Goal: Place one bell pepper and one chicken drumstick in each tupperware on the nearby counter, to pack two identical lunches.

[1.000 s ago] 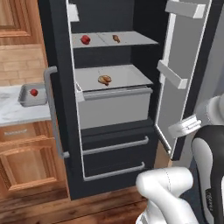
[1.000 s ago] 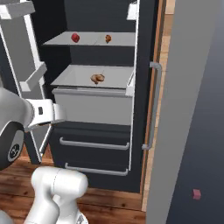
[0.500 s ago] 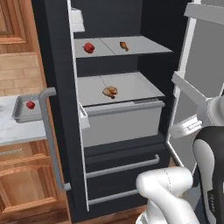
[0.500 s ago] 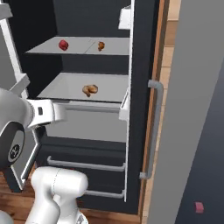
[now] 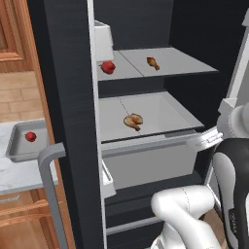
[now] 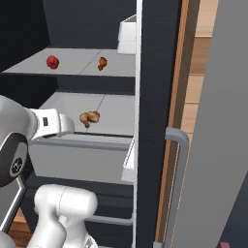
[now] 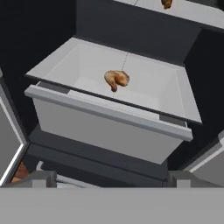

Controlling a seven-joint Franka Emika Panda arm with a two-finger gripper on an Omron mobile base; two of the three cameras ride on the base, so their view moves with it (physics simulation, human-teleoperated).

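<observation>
Open fridge, two drumsticks and a pepper on its shelves — gripper spread wide and empty.

On the upper shelf (image 5: pixel 185 63) a red bell pepper (image 5: pixel 108 67) lies near the left front corner, with the darker, smaller drumstick (image 5: pixel 152 62) well apart from it toward the middle. One level down, the plumper drumstick (image 5: pixel 133 120) rests on the grey lid over the pulled-out drawer (image 5: pixel 146 165), about midway between its side edges. The gripper (image 7: pixel 109 177) faces that drawer front, fingertips set far apart with nothing between them — well short of the drumstick. Left of the fridge, the grey rectangular tupperware (image 5: pixel 14 151) sits on the marble counter (image 5: pixel 19 175) near its right edge, with the second bell pepper (image 5: pixel 30 136) inside it, near the container's middle.
</observation>
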